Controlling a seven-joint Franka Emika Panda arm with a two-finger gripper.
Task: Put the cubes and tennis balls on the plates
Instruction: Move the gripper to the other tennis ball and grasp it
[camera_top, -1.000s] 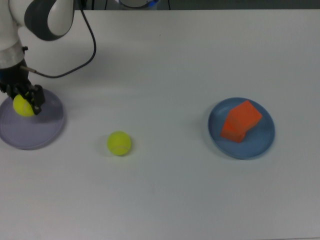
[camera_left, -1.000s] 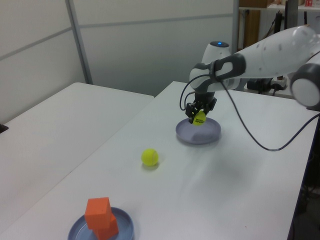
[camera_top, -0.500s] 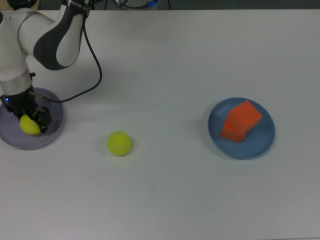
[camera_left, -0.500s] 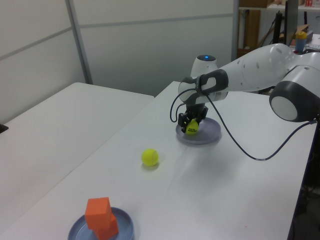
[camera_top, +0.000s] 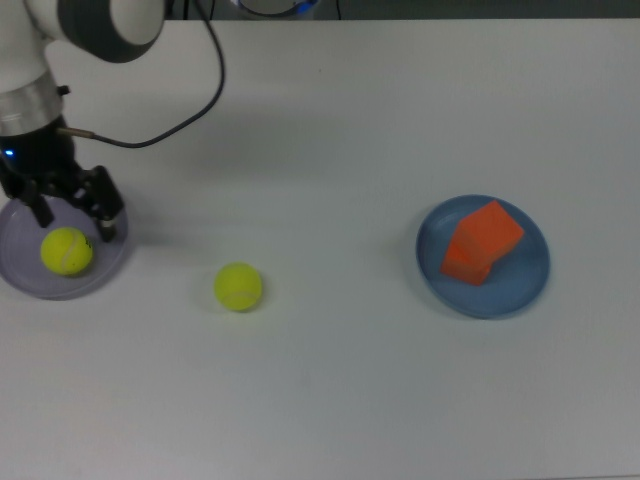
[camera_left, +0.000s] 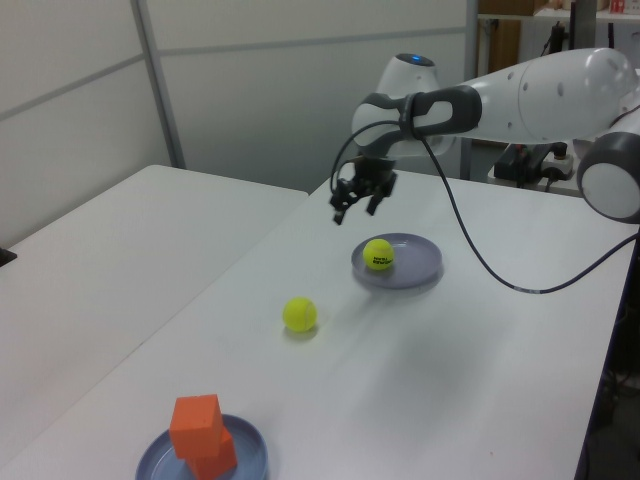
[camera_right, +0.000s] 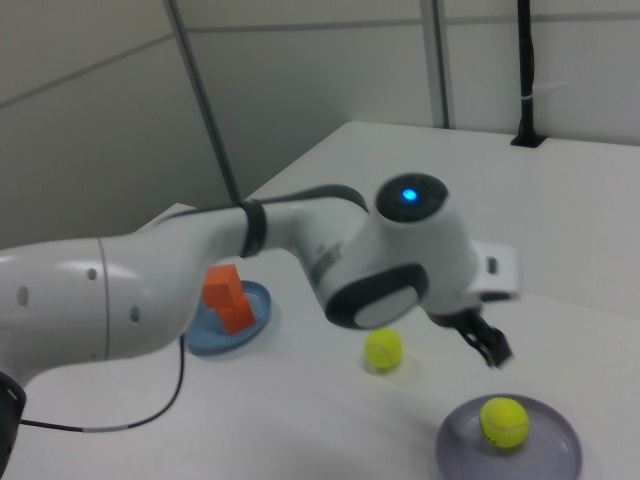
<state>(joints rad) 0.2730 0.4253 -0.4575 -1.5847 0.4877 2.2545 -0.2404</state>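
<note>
Top view: gripper (camera_top: 72, 213) spread, empty, above purple plate (camera_top: 30, 282) | ball (camera_top: 66, 250) lies on plate | left view: ball (camera_left: 378, 254) lettering visible

Bright even lighting, soft shadows, slight blur

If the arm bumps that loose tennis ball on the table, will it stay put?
Probably not. The tennis ball is round and sits on the bare, flat table, so a nudge would likely send it rolling. Its fuzzy surface should give the open gripper decent hold.
</note>
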